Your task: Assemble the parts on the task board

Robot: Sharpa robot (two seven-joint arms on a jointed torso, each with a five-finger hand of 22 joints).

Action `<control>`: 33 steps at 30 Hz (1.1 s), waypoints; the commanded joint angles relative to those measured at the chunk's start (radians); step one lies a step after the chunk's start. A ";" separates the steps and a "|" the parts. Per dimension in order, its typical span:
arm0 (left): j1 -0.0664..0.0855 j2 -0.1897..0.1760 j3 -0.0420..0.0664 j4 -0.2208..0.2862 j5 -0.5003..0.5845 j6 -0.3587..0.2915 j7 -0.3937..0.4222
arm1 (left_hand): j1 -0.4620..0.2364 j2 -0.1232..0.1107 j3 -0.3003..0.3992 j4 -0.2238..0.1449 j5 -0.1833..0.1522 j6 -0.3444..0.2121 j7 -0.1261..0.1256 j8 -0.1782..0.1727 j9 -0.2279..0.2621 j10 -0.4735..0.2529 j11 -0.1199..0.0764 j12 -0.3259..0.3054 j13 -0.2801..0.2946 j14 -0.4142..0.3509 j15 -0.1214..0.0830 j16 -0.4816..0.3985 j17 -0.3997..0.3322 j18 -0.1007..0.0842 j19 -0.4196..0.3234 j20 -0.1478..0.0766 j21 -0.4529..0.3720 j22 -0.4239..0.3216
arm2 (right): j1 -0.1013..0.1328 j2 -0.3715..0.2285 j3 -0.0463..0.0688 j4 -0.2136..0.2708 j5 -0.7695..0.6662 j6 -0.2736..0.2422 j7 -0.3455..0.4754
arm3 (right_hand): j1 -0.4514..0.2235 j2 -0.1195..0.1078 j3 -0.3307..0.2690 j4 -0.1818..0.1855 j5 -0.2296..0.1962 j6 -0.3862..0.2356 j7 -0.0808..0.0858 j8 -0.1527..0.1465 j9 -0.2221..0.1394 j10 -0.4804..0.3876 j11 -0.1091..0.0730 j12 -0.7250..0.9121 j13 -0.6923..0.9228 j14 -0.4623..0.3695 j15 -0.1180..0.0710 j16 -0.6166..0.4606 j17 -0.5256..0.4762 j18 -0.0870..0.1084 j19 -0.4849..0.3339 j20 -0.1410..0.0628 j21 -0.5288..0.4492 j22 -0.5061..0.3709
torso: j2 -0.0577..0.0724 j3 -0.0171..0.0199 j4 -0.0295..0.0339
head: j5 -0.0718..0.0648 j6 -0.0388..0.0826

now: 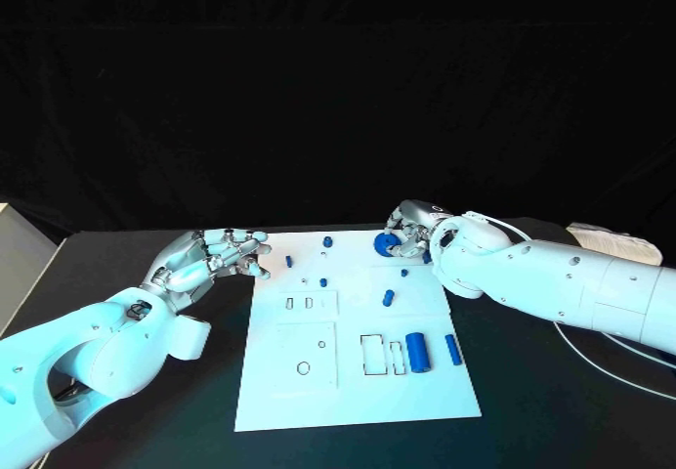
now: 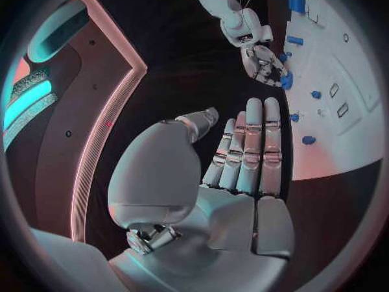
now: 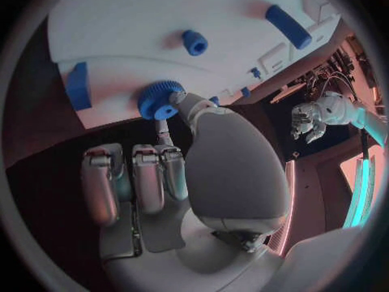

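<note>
My right hand (image 1: 413, 227) sits at the far right corner of the task board (image 1: 353, 386), fingers curled over a blue gear (image 1: 386, 244). From the right wrist view, the gear (image 3: 159, 100) lies flat on the board right at my fingertips (image 3: 180, 99), pinched between thumb tip and a finger, the other fingers hanging loose just short of it. I count it as grasping the gear, though the contact is partly hidden behind the thumb, so the hold may be light.

Just past the gear, a small blue peg (image 3: 194, 42) stands upright on the board. Beside the gear, near the board's edge, lies a flat blue block (image 3: 78, 84). Farther out from the hand, a long blue cylinder (image 3: 288, 26) lies on its side; in the head view it (image 1: 417, 351) rests next to a slimmer blue bar (image 1: 453, 349), both by the rectangular slots (image 1: 372, 355) toward my body.

My left hand (image 1: 214, 256) is off the board, over the black table (image 1: 127, 254), just beside the board's left edge. Fingers (image 2: 253, 149) straight and together, thumb apart, holding nothing: released. The nearest parts to it are small blue pegs (image 1: 289, 262) on the board just beyond the fingertips, not touching.
</note>
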 commanded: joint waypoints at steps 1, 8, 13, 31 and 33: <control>0.000 0.000 0.001 0.002 -0.005 0.020 0.006 | 0.011 0.001 0.000 -0.006 0.003 -0.003 0.004 -0.006 0.001 -0.009 0.001 -0.006 0.000 -0.008 0.001 0.005 0.001 0.008 -0.008 0.002 0.006 0.001 | 0.001 -0.005 0.002 0.035 -0.075 -0.087 0.022 | -0.018 -0.003 0.008 0.001 -0.003 0.041 -0.021 0.024 0.009 0.106 -0.005 0.003 0.263 0.092 -0.010 0.007 0.207 -0.007 0.105 -0.005 0.004 0.263 | -0.001 -0.0009 0.0006 | 0.002 0.003; 0.000 0.000 0.001 0.003 -0.005 0.020 0.005 | 0.011 0.001 0.000 -0.006 0.003 -0.003 0.004 -0.006 0.001 -0.009 0.001 -0.006 0.000 -0.008 0.001 0.005 0.001 0.008 -0.008 0.002 0.006 0.001 | 0.002 0.014 0.003 0.102 -0.145 -0.138 0.024 | -0.024 -0.008 0.013 -0.002 0.002 0.043 -0.023 0.025 0.010 0.106 -0.007 0.003 0.263 0.093 -0.011 0.007 0.209 -0.007 0.105 -0.007 0.004 0.263 | 0.001 -0.0005 0.0005 | 0.006 0.012; 0.000 0.002 0.001 0.004 -0.005 0.021 0.005 | 0.011 0.001 0.000 -0.006 0.003 -0.003 0.004 -0.006 0.001 -0.009 0.001 -0.006 0.000 -0.008 0.001 0.005 0.001 0.008 -0.008 0.002 0.006 0.001 | 0.001 0.054 0.003 0.115 -0.183 -0.162 0.026 | -0.026 -0.010 0.015 -0.003 0.005 0.042 -0.023 0.025 0.009 0.106 -0.007 0.003 0.263 0.093 -0.011 0.008 0.210 -0.007 0.105 -0.007 0.004 0.263 | 0.001 -0.0014 0.0028 | 0.008 0.011; 0.000 0.003 0.001 0.007 -0.005 0.023 0.003 | 0.011 0.001 0.000 -0.006 0.003 -0.003 0.004 -0.006 0.001 -0.009 0.001 -0.006 0.000 -0.008 0.001 0.005 0.001 0.008 -0.008 0.002 0.006 0.001 | -0.031 0.187 -0.009 0.018 -0.202 -0.155 0.030 | -0.034 -0.015 0.022 -0.005 0.006 0.033 -0.020 0.020 0.007 0.106 -0.006 0.003 0.263 0.093 -0.011 0.008 0.211 -0.007 0.105 -0.007 0.004 0.263 | 0.002 -0.0024 0.0020 | 0.024 0.002; 0.000 0.003 0.001 0.007 -0.006 0.023 0.003 | 0.011 0.001 0.000 -0.006 0.003 -0.003 0.004 -0.006 0.001 -0.009 0.001 -0.006 0.000 -0.008 0.001 0.005 0.001 0.008 -0.008 0.002 0.006 0.001 | -0.034 0.194 -0.011 0.005 -0.202 -0.148 0.031 | -0.034 -0.015 0.022 -0.005 0.006 0.033 -0.020 0.020 0.007 0.106 -0.006 0.003 0.263 0.093 -0.011 0.008 0.211 -0.007 0.105 -0.007 0.004 0.263 | 0.002 -0.0022 0.0026 | 0.025 0.001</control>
